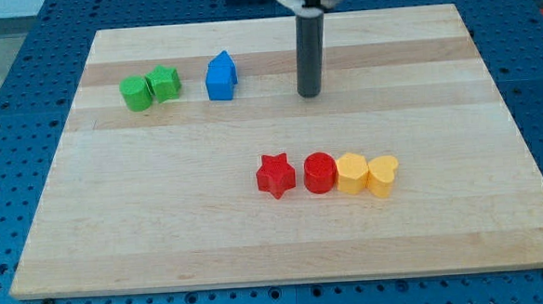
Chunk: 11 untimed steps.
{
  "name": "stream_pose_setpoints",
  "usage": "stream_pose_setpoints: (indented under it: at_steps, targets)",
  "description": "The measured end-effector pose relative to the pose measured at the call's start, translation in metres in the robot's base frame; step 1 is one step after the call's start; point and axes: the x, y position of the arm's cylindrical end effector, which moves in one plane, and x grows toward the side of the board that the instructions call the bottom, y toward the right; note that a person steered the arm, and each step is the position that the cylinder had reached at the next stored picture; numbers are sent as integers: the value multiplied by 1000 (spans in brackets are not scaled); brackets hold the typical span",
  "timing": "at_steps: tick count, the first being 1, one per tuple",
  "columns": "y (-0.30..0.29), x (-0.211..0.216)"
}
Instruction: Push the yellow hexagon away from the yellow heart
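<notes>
The yellow hexagon [351, 174] sits right of the board's middle, in a row of blocks. The yellow heart [383, 175] touches its right side. A red cylinder [319, 173] touches the hexagon's left side, and a red star [275, 175] lies just left of the cylinder. My tip [309, 93] stands on the board well above this row, toward the view's top, slightly left of the hexagon and apart from every block.
Two blue blocks, a cube and a triangle right behind it, lie left of my tip. Two green blocks, a cylinder [137, 94] and a star [165, 83], touch each other at the upper left. The wooden board [163, 223] rests on a blue perforated table.
</notes>
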Motion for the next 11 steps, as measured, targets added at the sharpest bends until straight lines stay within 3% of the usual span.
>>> stream_pose_setpoints:
  at_steps: [2,3,4,6,7,8,11]
  targets:
    - [37,54]
    - [43,66]
    - [47,116]
    - [48,162]
    - [35,157]
    - [-17,150]
    - [-26,165]
